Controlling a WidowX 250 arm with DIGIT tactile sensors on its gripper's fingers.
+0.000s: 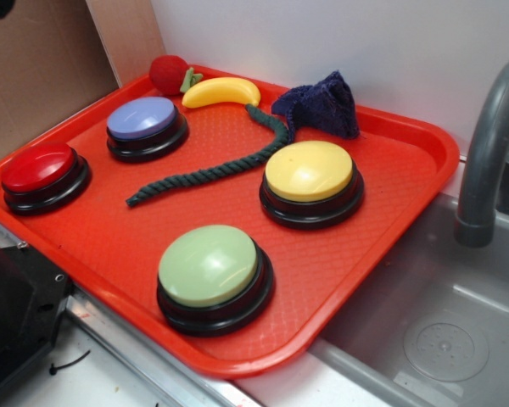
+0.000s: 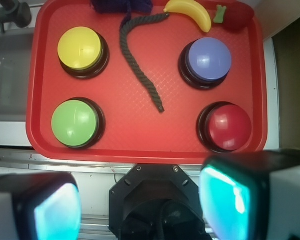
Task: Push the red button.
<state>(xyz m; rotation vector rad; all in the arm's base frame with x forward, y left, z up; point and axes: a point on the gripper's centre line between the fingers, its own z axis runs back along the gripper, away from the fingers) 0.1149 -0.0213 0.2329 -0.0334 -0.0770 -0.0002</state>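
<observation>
Tool [image 2: 140,200] with two teal-padded fingers [image 2: 225,197] spread wide apart, gripping nothing, hanging over the near edge of the table, short of the tray in the wrist view. Beside the tray, grey metal sink basin [image 1: 441,331] with curved grey faucet [image 1: 488,153]. On the table, large red plastic tray with textured floor [image 1: 390,212], holding everything else. Four round buzzer buttons on black bases, of about one size: pale green domed button [image 1: 208,264] near the front edge, yellow domed button [image 1: 310,170] toward the sink side, blue-topped button [image 1: 142,118] toward the back. Glossy red domed button on black base [image 1: 39,167] in the tray corner farthest from the sink, next to the blue one, untouched; in the wrist view [image 2: 228,127] nearest the right finger, though apart from it. Crumpled dark purple cloth [image 1: 322,103] at the back rim. Dark green twisted rope [image 1: 212,168] winding between the buttons. Yellow plastic banana [image 1: 221,91] beside fuzzy red strawberry toy [image 1: 168,74] in the back corner.
</observation>
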